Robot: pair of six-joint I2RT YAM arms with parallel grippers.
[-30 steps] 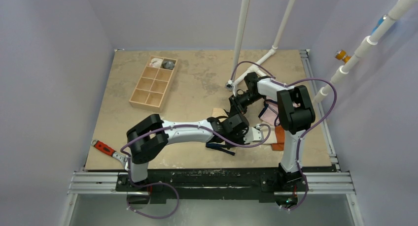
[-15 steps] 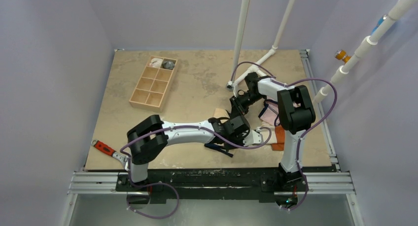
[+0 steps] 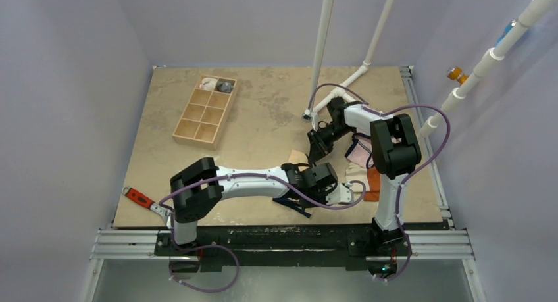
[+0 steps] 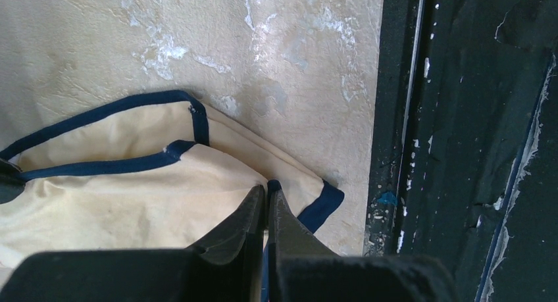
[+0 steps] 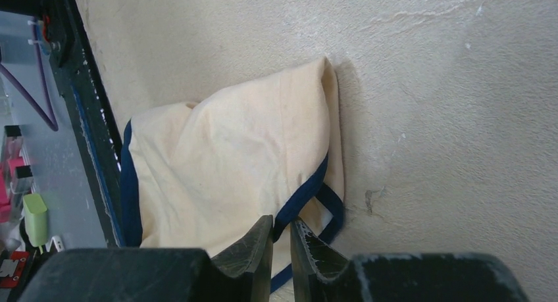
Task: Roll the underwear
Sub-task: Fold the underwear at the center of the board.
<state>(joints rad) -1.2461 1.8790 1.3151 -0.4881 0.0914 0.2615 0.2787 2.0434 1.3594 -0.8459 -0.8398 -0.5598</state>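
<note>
The underwear (image 4: 131, 190) is tan-beige with dark navy edging and lies on the table between the two arms. In the top view only a tan patch and navy edging of the underwear (image 3: 297, 156) show, the rest being hidden under the arms. My left gripper (image 4: 268, 187) is shut on a navy-edged corner close to the table's near edge; it also shows in the top view (image 3: 320, 183). My right gripper (image 5: 281, 223) is shut on the navy edging at the far side of the underwear (image 5: 224, 164); in the top view the right gripper (image 3: 316, 147) is behind the left one.
A wooden compartment tray (image 3: 205, 109) stands at the back left. A red-handled tool (image 3: 139, 198) lies at the near left edge. Pink briefs (image 3: 360, 156) and an orange cloth (image 3: 373, 183) lie by the right arm. White pipes (image 3: 322, 52) rise at the back. A black rail (image 4: 460, 151) borders the table.
My left gripper has moved toward the near edge with the underwear's corner. The right gripper has hardly moved.
</note>
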